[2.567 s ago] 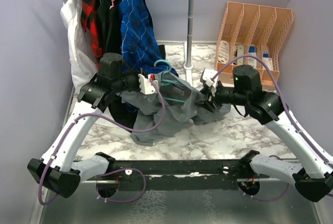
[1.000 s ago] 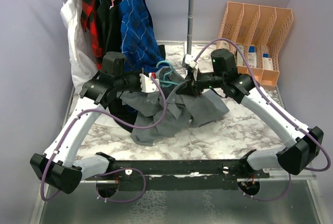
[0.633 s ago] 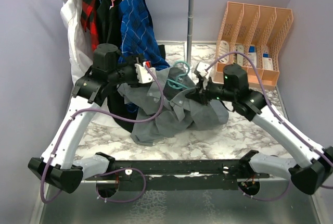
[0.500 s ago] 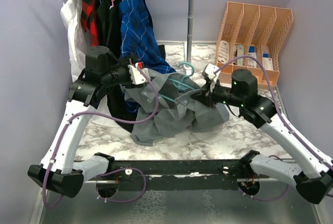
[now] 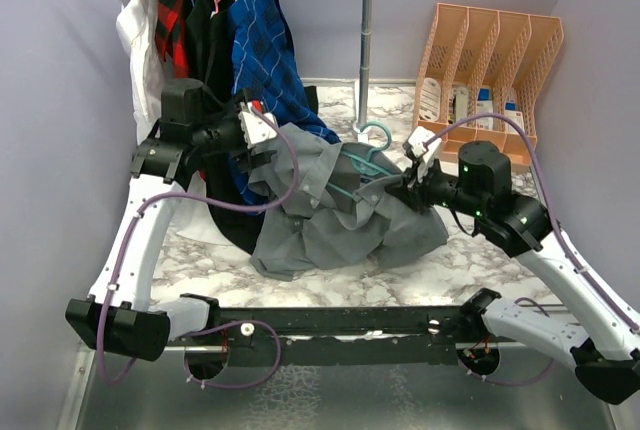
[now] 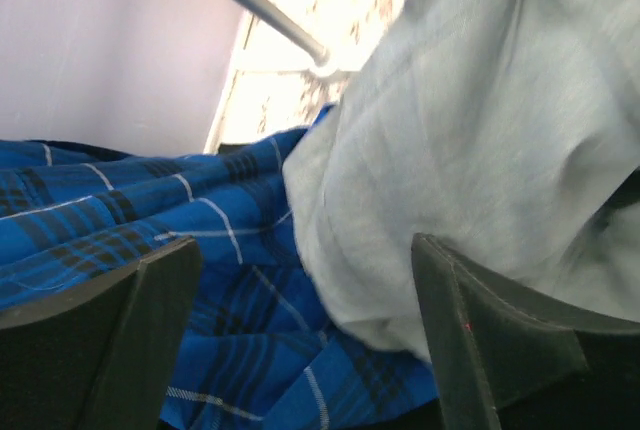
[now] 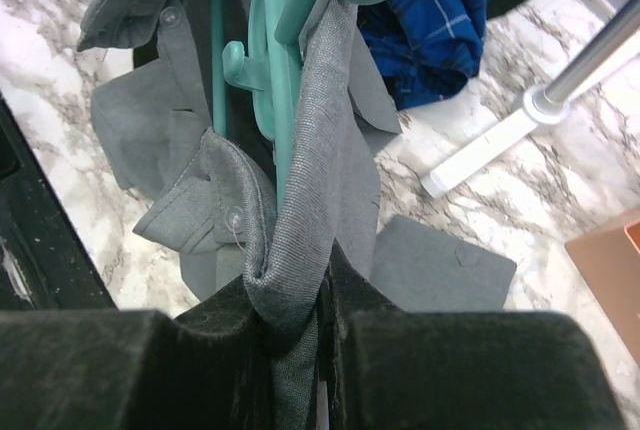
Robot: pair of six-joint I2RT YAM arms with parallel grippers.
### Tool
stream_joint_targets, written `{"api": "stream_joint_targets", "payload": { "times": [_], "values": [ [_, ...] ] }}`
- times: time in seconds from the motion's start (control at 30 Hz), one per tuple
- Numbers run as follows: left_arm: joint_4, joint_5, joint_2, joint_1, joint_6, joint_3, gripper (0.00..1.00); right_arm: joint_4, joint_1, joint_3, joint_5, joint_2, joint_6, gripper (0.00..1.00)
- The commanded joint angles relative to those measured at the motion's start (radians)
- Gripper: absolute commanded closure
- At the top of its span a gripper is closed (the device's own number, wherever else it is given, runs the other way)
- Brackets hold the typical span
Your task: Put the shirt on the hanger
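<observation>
**Q:** Overhead view: status?
**A:** The shirt (image 5: 320, 225) is bunched over the table (image 5: 470, 260), held up by the right gripper. One edge is raised at the left gripper (image 5: 264, 146) and the other end sits at the right gripper (image 5: 398, 188). The hanger (image 5: 375, 128) lies inside the bundle, with its hook and parts of both arms and the lower bar exposed.

**Q:** Left wrist view?
**A:** Jaws stand wide apart, nothing clamped. Grey cloth rests against one finger (image 6: 490, 340), above the blue plaid shirt (image 6: 150, 240).

**Q:** Right wrist view?
**A:** Fingers are clenched on an upright fold of the shirt. The hanger runs down beside that fold. Whether it is pinched as well cannot be told.

**Q:** Step in hand?
**A:** Judged: threading, early stage. Neither shoulder appears seated on a hanger arm.

**Q:** Next move?
**A:** Likely a fresh left-hand grasp near the collar to spread the neck opening. One hanger arm can then be guided into a shoulder while the right grip holds steady.
</observation>
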Motion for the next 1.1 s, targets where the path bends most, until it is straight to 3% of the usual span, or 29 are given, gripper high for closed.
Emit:
{"api": "stream_joint_targets", "payload": {
  "times": [0.0, 0.1, 0.2, 0.4, 0.57, 0.8, 1.07],
  "values": [
    [0.007, 0.154, -0.012, 0.004, -0.243, 0.125, 0.02, 0.056, 0.004, 0.105, 0.181, 0.079, 0.056, 0.99],
    [0.054, 0.082, -0.011, 0.005, -0.464, 0.214, 0.01, 0.01, 0.003, 0.239, 0.243, 0.187, 0.109, 0.99],
    [0.085, -0.175, 0.031, 0.038, -0.695, 0.402, 0.01, -0.05, 0.004, 0.404, 0.348, 0.291, 0.157, 0.99],
    [0.039, -0.758, 0.088, 0.106, -0.85, 0.812, 0.01, -0.314, 0.006, 0.85, 0.585, 0.568, 0.11, 0.99],
    [0.014, -1.033, 0.073, 0.183, -0.807, 0.831, 0.01, -0.336, 0.019, 1.136, 0.683, 0.759, 0.107, 0.99],
    [-0.071, -1.219, 0.108, 0.243, -0.868, 0.877, 0.01, -0.266, 0.039, 1.37, 0.653, 0.944, 0.036, 0.99],
    [-0.128, -1.055, 0.162, 0.29, -0.985, 0.933, 0.01, -0.112, 0.039, 1.468, 0.702, 1.088, -0.047, 0.99]
  ]
}}
